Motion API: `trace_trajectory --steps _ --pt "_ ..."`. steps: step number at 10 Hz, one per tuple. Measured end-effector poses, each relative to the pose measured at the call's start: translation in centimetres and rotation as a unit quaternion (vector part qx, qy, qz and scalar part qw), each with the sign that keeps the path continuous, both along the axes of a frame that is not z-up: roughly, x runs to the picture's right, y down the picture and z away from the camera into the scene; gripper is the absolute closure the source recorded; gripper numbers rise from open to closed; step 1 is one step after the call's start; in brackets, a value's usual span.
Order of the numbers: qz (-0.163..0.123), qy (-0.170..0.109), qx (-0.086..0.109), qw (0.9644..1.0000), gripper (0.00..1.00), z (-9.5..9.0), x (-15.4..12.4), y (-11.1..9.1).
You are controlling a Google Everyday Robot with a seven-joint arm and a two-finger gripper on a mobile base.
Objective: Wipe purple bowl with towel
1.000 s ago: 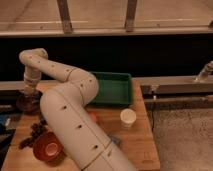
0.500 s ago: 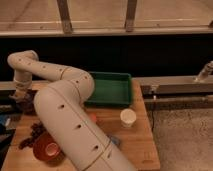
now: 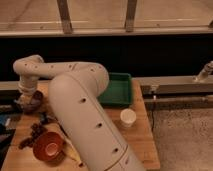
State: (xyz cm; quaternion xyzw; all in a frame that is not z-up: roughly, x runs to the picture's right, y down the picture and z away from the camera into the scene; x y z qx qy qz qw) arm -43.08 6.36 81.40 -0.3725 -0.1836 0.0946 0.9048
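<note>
Reaching from the lower middle of the frame up to the left edge, the robot's pale arm (image 3: 82, 110) bent at its wrist and pointed down, so that the gripper (image 3: 24, 98) hung at the purple bowl (image 3: 36, 100). Whether the gripper was open, closed or clamped on anything could not be told, and a towel could not be made out there. The purple bowl was at the left middle of the frame, by the far left corner of the wooden table (image 3: 137, 142). It was round, so no long axis showed; which way its mouth faced could not be told for certain, as the gripper covered part of it. An orange bowl (image 3: 47, 146) stood well apart from it at the lower left. A green tray (image 3: 117, 86) lay at the table's far edge, with a white cup (image 3: 128, 117) near it toward the front.
</note>
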Motion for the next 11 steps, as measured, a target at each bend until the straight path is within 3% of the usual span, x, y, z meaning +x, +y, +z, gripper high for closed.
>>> trace_trajectory --steps 4,7,9,11 --pt "0.018 0.056 0.012 0.9982 1.00 3.3 1.9 -2.8" --pt "0.026 0.065 0.019 0.9974 1.00 5.4 0.7 -5.6" --pt "0.016 0.045 0.029 0.9984 1.00 4.8 -1.8 -6.4" --pt "0.008 0.017 0.042 0.9990 1.00 2.0 -3.2 -6.4"
